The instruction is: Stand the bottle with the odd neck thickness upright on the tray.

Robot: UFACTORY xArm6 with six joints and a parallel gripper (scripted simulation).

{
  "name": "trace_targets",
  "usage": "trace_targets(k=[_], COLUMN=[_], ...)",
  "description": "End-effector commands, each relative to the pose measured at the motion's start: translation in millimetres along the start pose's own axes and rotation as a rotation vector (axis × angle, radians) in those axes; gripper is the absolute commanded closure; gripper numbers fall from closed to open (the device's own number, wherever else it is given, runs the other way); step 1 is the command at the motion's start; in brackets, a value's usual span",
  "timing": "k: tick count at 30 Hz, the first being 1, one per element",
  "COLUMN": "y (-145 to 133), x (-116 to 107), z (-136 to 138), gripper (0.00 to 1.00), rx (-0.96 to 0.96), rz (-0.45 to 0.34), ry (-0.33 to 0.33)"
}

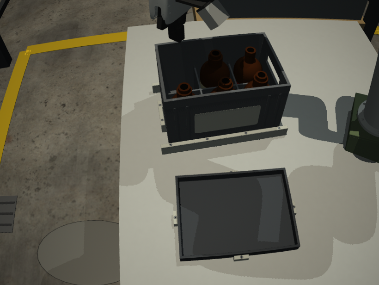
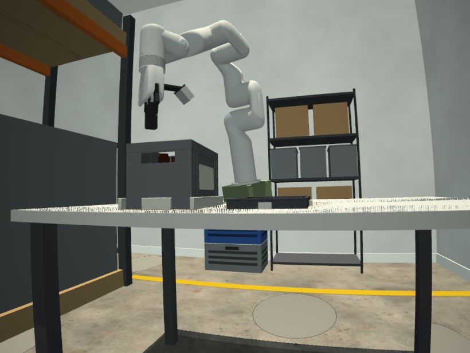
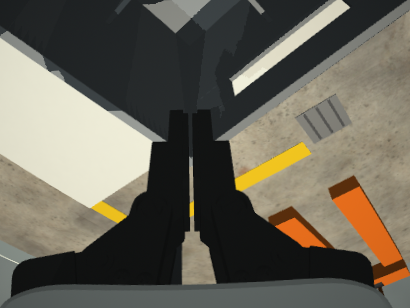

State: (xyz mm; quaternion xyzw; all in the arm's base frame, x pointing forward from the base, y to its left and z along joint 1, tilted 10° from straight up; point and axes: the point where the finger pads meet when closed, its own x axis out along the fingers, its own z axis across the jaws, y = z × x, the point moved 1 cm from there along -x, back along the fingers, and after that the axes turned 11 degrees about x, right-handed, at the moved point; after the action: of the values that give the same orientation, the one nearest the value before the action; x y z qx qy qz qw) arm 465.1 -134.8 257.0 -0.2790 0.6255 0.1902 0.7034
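The dark crate (image 1: 180,122) (image 2: 159,182) (image 3: 95,60) stands at the back of the table. In the top view it holds a back middle bottle (image 1: 214,71), a back right bottle (image 1: 247,69) with a straight, slim-looking neck, a front left bottle (image 1: 184,90), a front middle bottle (image 1: 225,83) and a front right bottle (image 1: 260,79). All look upright; the front ones are partly hidden by the crate wall. The back left compartment shows no bottle. My gripper (image 1: 176,40) (image 2: 151,127) (image 3: 190,136) is shut and empty, above the crate's back left corner. The dark tray (image 1: 226,214) (image 2: 269,202) lies flat with nothing on it.
A long pale strip (image 1: 225,139) runs along the crate's front foot, and a short strip (image 1: 161,116) at its left. Small blocks, one in front (image 1: 241,257), edge the tray. The green arm base (image 1: 361,134) (image 2: 237,191) is right of the crate. An orange-beamed rack (image 2: 87,30) stands at the left.
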Motion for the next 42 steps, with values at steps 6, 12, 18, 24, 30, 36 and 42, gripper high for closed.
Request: trace_targets(k=[6,12,18,24,30,36,42], y=[-1,0,40,76,76,76,76], x=[-2,-2,-2,-2,-2,-2,-2], z=[1,1,30,51,51,51,51], gripper=[1.0,1.0,1.0,1.0,1.0,0.35,0.35], rx=[0.0,0.0,0.0,0.0,0.0,0.0,0.0], rz=[-0.004,-0.004,-0.003,-0.004,-0.004,-0.004,-0.004], ry=[-0.003,-0.003,-0.002,-0.003,-0.003,-0.003,-0.003])
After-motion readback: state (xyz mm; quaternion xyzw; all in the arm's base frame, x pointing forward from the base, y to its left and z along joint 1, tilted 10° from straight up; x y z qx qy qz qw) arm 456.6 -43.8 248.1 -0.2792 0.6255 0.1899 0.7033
